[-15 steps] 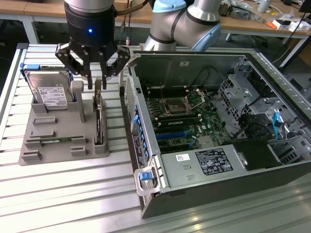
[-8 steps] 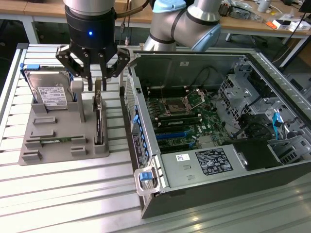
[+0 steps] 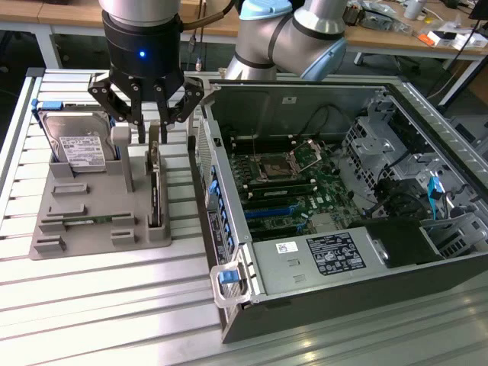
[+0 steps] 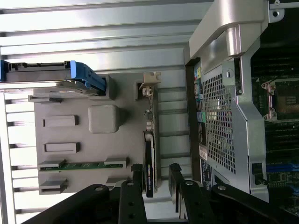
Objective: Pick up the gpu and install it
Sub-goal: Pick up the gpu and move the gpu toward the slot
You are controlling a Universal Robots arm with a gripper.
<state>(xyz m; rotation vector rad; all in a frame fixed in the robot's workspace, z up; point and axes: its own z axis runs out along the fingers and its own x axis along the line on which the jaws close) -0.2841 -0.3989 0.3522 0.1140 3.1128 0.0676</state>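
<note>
Over the grey moulded tray point(image 3: 91, 229), the black tool point(image 3: 152, 134) stands spread astride the slim, flat, black-faced gpu point(image 3: 155, 191).

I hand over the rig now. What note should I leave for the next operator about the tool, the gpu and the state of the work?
The tool: open, holding nothing, low over the gpu, one finger on each side of its end.
The gpu: stands on edge in the gray holder, beside the open computer case.
Done: the tool is lined up with the card.
Left: the gpu is not gripped, not lifted and not in the case.
</note>
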